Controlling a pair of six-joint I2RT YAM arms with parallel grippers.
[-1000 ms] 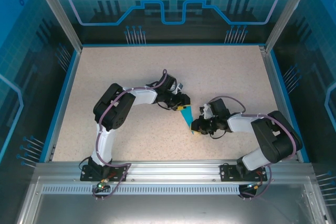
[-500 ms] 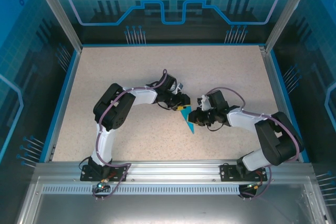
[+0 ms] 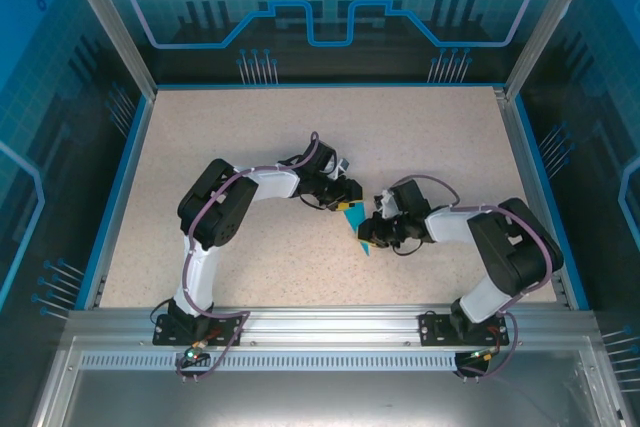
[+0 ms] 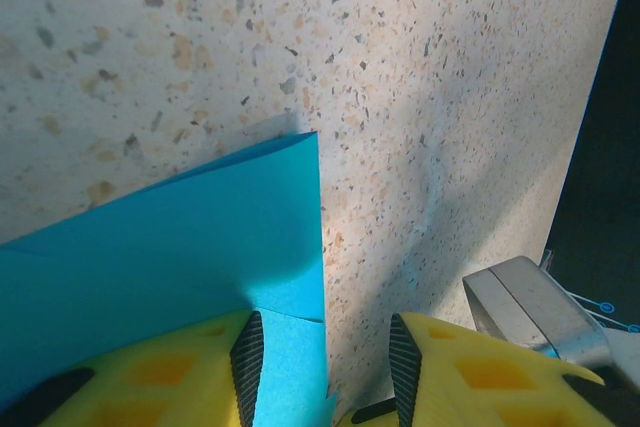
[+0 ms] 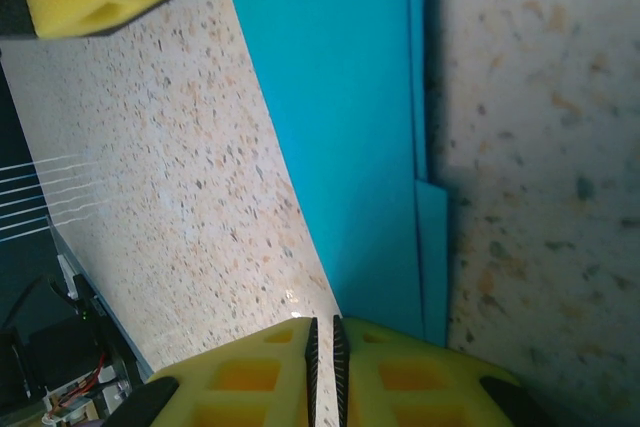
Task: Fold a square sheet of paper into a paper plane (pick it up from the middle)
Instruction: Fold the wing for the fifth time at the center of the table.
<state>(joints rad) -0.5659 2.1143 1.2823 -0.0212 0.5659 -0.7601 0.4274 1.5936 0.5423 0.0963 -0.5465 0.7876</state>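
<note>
Left tool (image 4: 325,339) is standing with jaws spread, low over the bench (image 3: 250,137). One yellow finger (image 4: 160,372) is bearing on the cyan sheet of paper (image 4: 170,247); the other is sitting over bare speckled surface just past the paper's straight edge. It is likely pinning the wide end so the sheet is not sliding while the other arm works. Right tool (image 5: 322,335) is showing its fingers pressed together, a hairline slit between the pads, and is sitting at the sheet's narrow end. Cannot tell whether a layer of paper is caught in that slit. It is probably acting as a blunt presser along a crease rather than a pincer. The sheet is lying flat near the bench centre, between the two tools, already folded to a long tapering shape, with a second layer peeking out along one edge. From above, the wrists are covering much of it, with a sliver of cyan showing between them. Both ends are running under fingers in the wrist views, so the number of folds is not readable.
</note>
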